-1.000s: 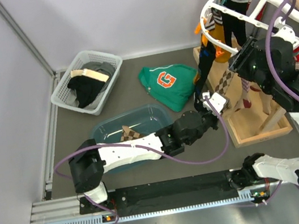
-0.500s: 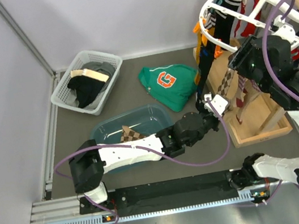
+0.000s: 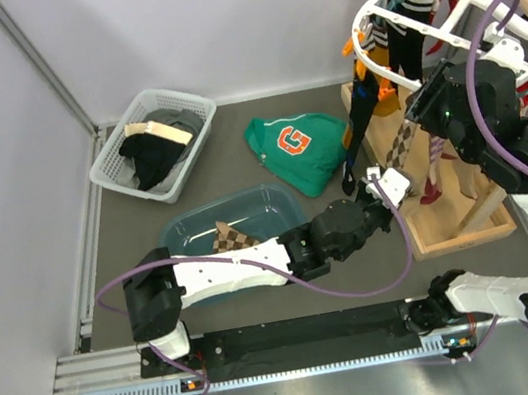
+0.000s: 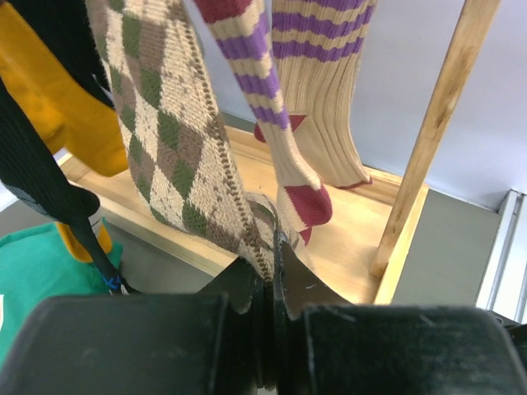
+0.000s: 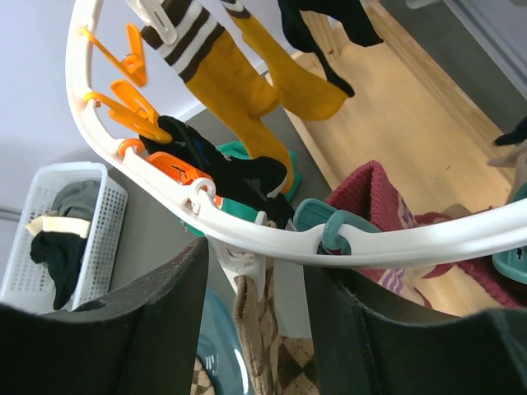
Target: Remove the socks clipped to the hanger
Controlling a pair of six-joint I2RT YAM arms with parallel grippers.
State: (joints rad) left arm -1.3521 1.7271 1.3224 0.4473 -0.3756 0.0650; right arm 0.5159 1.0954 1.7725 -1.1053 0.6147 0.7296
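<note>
From above and behind the arm bases we look down over the whole table. Our left wrist camera sits close against the argyle sock [image 4: 181, 164] at the far right, facing the wooden stand [image 4: 432, 132]. Our right wrist camera hugs the hanger [image 5: 247, 233], looking down; all three views share that sock.

White mesh basket [image 3: 109, 167] holding dark clothes [image 3: 148, 161] sits far left. Green sweatshirt [image 3: 297, 151] lies mid-floor, with 1 teal tub [image 3: 182, 223] nearer. Wooden stand [image 3: 452, 227] at right.
</note>
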